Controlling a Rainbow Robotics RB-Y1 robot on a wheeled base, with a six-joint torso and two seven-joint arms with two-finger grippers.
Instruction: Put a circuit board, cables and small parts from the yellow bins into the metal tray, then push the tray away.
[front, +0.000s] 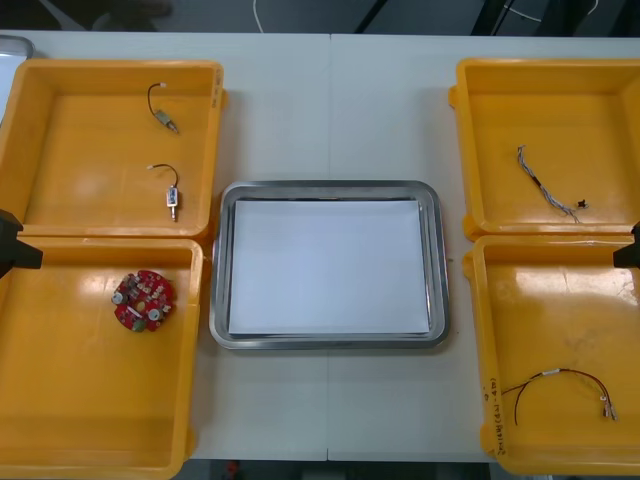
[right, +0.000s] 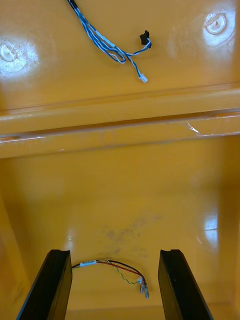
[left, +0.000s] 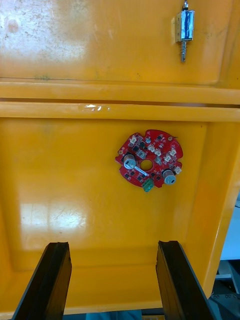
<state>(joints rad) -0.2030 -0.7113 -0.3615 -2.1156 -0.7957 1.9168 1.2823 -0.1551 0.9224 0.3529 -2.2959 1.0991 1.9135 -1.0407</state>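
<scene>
Aperture wide, nothing held: left end effector, right end effector.

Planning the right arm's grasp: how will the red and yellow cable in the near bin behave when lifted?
Probably floppy: the red and yellow cable lies in a loose arc in its yellow bin, so its ends would likely droop. It looks thin and light; its connector end may swing. Thin strands might slip from the right gripper.
</scene>
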